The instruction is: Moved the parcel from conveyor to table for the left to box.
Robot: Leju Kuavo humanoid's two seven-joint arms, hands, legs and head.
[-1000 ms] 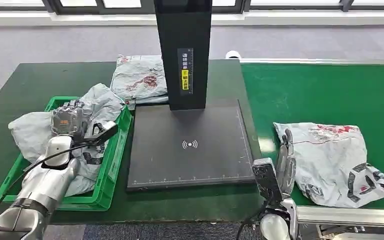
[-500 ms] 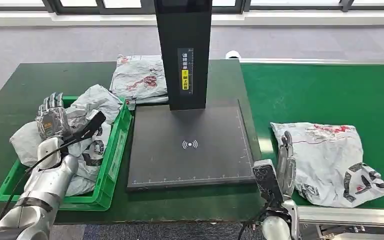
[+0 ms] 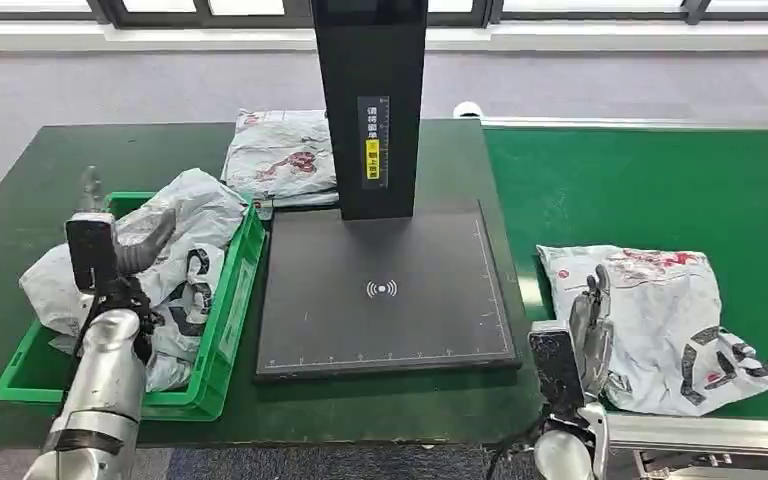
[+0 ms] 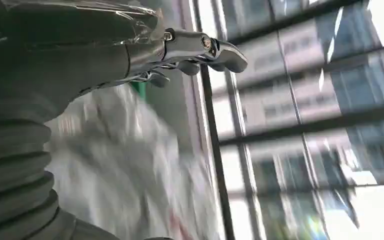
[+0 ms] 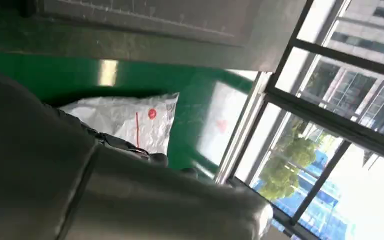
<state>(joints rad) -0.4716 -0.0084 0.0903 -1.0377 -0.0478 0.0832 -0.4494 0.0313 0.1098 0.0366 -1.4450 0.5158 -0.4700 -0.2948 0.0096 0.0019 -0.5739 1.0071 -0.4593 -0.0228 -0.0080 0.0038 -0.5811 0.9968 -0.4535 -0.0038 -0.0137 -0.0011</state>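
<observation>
Left hand (image 3: 110,245) is up over the green crate (image 3: 225,335) at the desk's (image 3: 40,160) left end. Fingers loose and apart, nothing in them; wrist view agrees, fingertips (image 4: 220,50) extended in open air. The crate holds grey bagged parcels (image 3: 185,225), heaped above the rim and spilling over its left side. Another bagged parcel (image 3: 280,155) lies flat on the desk behind the crate, just left of the black scanner column (image 3: 370,100). The scanner pad (image 3: 380,290) in the middle has nothing on it.

Right side: the target parcel (image 3: 660,320), grey poly bag with red and black print, is flat on the green conveyor (image 3: 640,180), near its front edge, just beside the pad's right edge. Not on the desk yet.

Right hand (image 3: 588,335) stands edge-on at the parcel's left edge, fingers pointing up, touching or very nearly so; can't tell which. Not gripping anything that I can see. The right wrist view is mostly the hand's own back, so actual finger spread: cannot tell.

Judgement: step in hand is the pick on the conveyor, pre-grasp. Transfer not started.

Next move calls for:
- getting fingers over or under the bag's near edge; it's limp and flat, so pinch a fold
- lift clear of the conveyor's edge rail
- carry left, set down on the pad where the left hand can reach

Risk: bag slipping or dragging.
</observation>
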